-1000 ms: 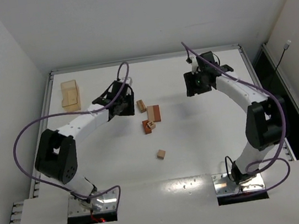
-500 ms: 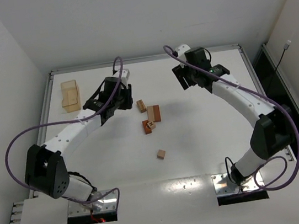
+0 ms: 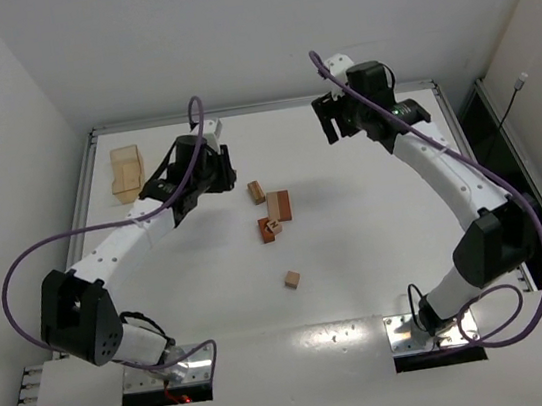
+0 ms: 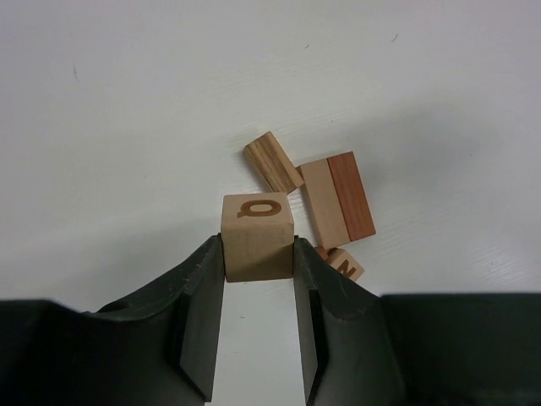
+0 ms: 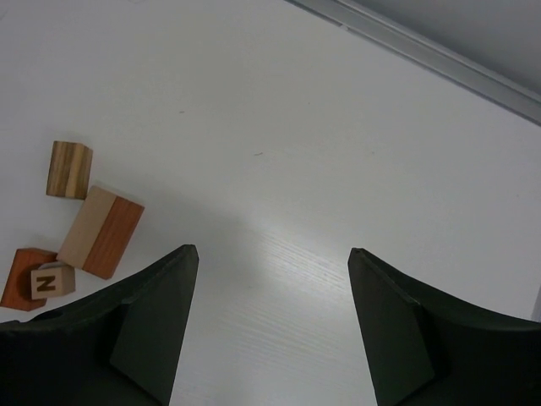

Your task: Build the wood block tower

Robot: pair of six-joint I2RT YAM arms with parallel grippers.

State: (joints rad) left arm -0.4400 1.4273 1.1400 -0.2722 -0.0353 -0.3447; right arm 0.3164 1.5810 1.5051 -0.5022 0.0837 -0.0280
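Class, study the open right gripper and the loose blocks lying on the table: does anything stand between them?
Nothing visible does. Only table surface lies between the right gripper and the nearest pieces, the striped block and the two-tone bar. The left gripper, shut on a lettered cube, is on their far side.

left wrist view: n-marked cube (image 4: pixel 345 266) half hidden behind a finger (image 4: pixel 338 296); overhead view: held cube (image 4: pixel 258 237) concealed under left gripper (image 3: pixel 216 182).

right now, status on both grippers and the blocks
Left gripper shut on the lettered cube. Right gripper open, empty. Other blocks loose on the table, no tower yet. Nothing blocking.
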